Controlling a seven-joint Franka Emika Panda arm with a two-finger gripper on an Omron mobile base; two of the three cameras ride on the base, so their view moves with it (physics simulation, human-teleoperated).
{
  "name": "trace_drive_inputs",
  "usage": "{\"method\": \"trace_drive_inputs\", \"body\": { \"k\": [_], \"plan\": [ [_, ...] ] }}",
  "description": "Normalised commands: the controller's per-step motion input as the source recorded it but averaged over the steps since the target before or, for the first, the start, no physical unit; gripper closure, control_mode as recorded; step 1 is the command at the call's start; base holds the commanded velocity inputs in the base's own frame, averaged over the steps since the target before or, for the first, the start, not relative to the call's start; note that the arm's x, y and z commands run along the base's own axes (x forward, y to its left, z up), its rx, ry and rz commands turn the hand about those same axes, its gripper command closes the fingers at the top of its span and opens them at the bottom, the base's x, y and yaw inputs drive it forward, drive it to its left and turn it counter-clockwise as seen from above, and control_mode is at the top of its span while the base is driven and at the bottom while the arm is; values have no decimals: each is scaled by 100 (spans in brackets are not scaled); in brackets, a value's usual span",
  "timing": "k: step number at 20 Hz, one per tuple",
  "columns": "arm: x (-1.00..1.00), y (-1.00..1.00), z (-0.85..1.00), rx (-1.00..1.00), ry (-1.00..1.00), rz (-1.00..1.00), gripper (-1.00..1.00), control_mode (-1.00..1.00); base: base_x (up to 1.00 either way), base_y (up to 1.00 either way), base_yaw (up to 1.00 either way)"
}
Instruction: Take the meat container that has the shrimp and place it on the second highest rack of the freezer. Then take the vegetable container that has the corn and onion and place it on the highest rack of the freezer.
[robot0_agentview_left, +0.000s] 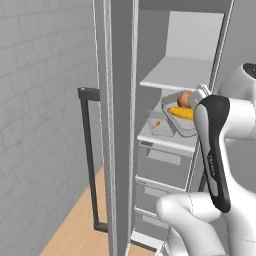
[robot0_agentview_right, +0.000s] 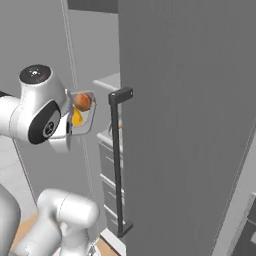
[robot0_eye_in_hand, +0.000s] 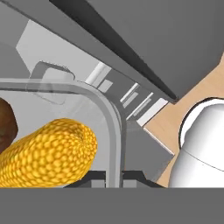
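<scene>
1. Here, in your left base view, the freezer stands open, and its door (robot0_agentview_left: 116, 125) is seen edge-on with a dark handle (robot0_agentview_left: 89, 150) on its outer face.
2. You can see the vegetable container (robot0_agentview_left: 181, 117), clear-walled, held up in front of the freezer's second highest rack (robot0_agentview_left: 167, 137), just below the highest rack (robot0_agentview_left: 177, 75).
3. Inside it lie the yellow corn (robot0_agentview_left: 181, 113) and the brown onion (robot0_agentview_left: 184, 99), the onion behind the corn from this side.
4. The meat container (robot0_agentview_left: 161, 125) already sits on the second highest rack, left of the vegetable container and just beside it; a small orange piece shows inside, too small to name with certainty.
5. In your hand view, the gripper (robot0_eye_in_hand: 114, 177) straddles the container's clear rim (robot0_eye_in_hand: 111, 131), with the dark tips either side of the wall at the bottom, so it is clamped on the vegetable container.
6. The corn (robot0_eye_in_hand: 50, 151) fills the lower left there, touching the onion (robot0_eye_in_hand: 6, 124) at the left edge.
7. In your right base view, the container (robot0_agentview_right: 82, 114) shows beside the arm's upper joint, tilted toward the camera, onion (robot0_agentview_right: 82, 102) above corn (robot0_agentview_right: 76, 118).
8. Drawers (robot0_agentview_left: 162, 172) stack below the racks, above a wooden floor (robot0_agentview_left: 75, 225).
</scene>
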Motion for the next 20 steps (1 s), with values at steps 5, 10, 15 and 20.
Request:
{"method": "trace_drive_inputs", "body": {
  "k": [5,10,15,20],
  "plan": [
    [0,0,0,0,0,0,100,100,44,5,0],
    [66,-3,73,7,-10,-3,100,-100,10,-3,0],
    [100,-1,65,7,-5,-12,100,-100,0,0,0],
    [100,-7,-10,0,0,-21,100,-100,0,0,0]
  ]
}}
